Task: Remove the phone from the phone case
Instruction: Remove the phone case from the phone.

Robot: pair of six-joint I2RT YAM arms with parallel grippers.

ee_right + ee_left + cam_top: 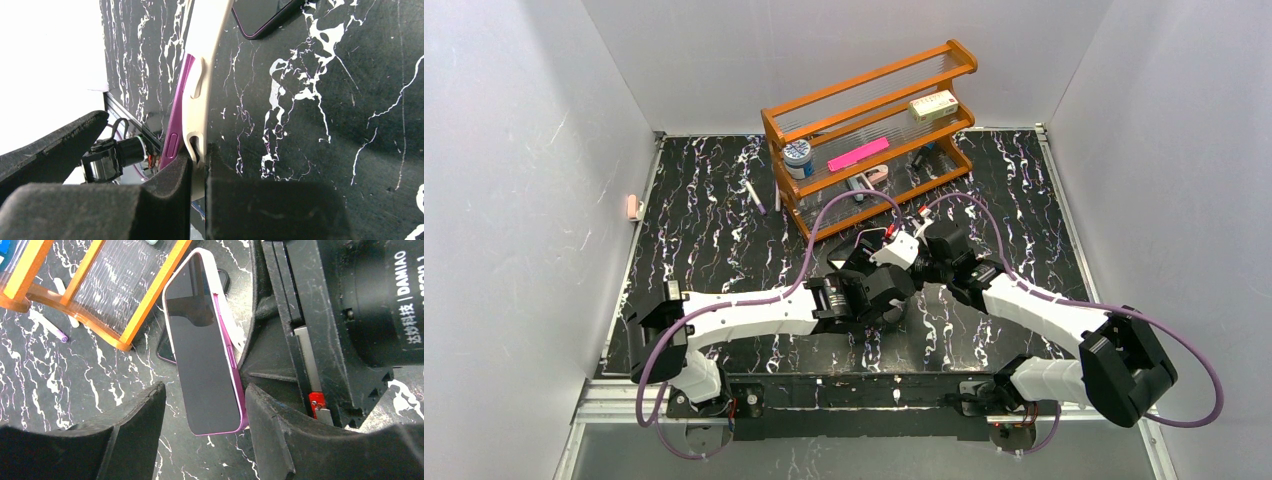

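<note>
Right gripper [198, 162]: jaws are clenching the white phone case [192, 120]; left gripper [205, 402]: jaws, released, are straddling the purple-framed phone [202, 355].

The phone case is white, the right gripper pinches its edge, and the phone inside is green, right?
No. The phone is purple, not green, as the left wrist view shows. The phone case is white, and the right gripper does pinch its edge.
</note>
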